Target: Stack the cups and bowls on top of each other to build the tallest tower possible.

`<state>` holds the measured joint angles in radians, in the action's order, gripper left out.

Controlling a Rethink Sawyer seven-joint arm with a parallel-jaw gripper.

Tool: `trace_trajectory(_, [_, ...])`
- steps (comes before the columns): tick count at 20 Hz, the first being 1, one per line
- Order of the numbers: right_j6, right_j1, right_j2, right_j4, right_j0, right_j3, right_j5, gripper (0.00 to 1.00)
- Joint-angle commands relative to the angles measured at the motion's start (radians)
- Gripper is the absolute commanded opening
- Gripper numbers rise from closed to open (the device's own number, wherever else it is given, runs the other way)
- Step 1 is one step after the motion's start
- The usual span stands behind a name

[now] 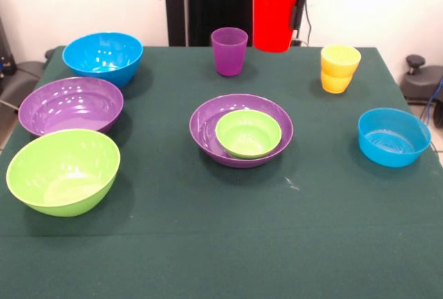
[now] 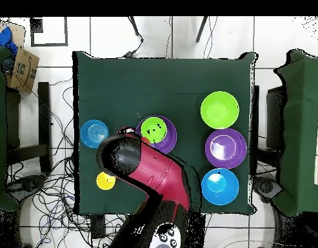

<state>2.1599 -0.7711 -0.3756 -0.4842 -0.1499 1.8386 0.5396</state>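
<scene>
The tower (image 1: pixel 241 131) has only 2 pieces so far: the small green bowl (image 1: pixel 248 133) sits inside a large purple bowl (image 1: pixel 208 122) at the table's (image 1: pixel 208 243) middle. The gripper (image 1: pixel 296 5) grasps the red cup (image 1: pixel 273 19) by its rim and holds it in the air, above the table's middle. I judge this cup goes on next. Not stacked yet are the purple cup (image 1: pixel 229 50), the 2 nested yellow cups (image 1: pixel 339 68), the small blue bowl (image 1: pixel 393 137), and the large blue (image 1: pixel 103 57), purple (image 1: pixel 70 105) and lime green (image 1: pixel 63 171) bowls.
</scene>
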Motion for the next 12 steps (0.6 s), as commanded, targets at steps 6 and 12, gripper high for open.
trace_trajectory(6, [0.025, -0.013, 0.037, 0.158, 0.024, -0.041, 0.062, 0.00])
trace_trajectory(12, [0.037, -0.030, 0.050, 0.174, 0.039, -0.051, 0.082, 0.00])
